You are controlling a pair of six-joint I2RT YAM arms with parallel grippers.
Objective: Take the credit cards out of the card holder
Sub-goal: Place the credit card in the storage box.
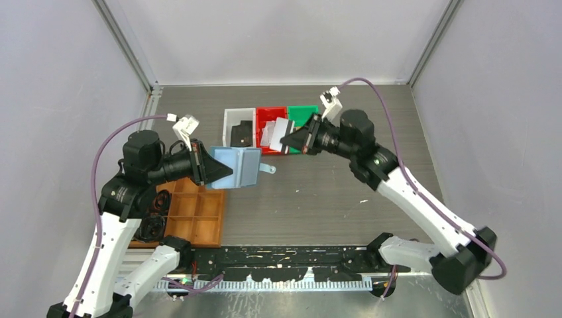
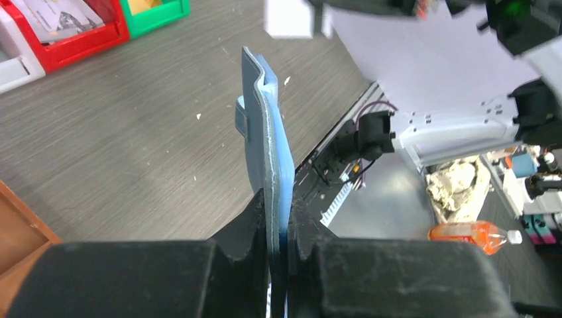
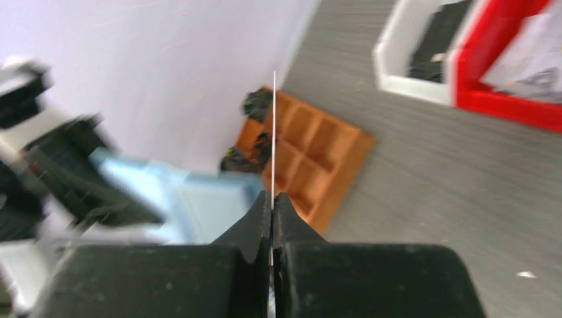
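Card holder (image 1: 237,167) hangs above table (image 1: 331,192), left gripper (image 2: 278,215) pinching one edge; you risk it sagging or slipping. Right gripper (image 3: 272,199) clamps thin credit card (image 3: 274,119) edge-on by red bin (image 1: 270,111); shallow pinch may let card twist, fall short

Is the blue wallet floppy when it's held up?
Probably soft, not limp: the card holder, pinched at one edge by the left fingers, sticks out with only a slight bend. Likely light too, since that small pinch holds it up.
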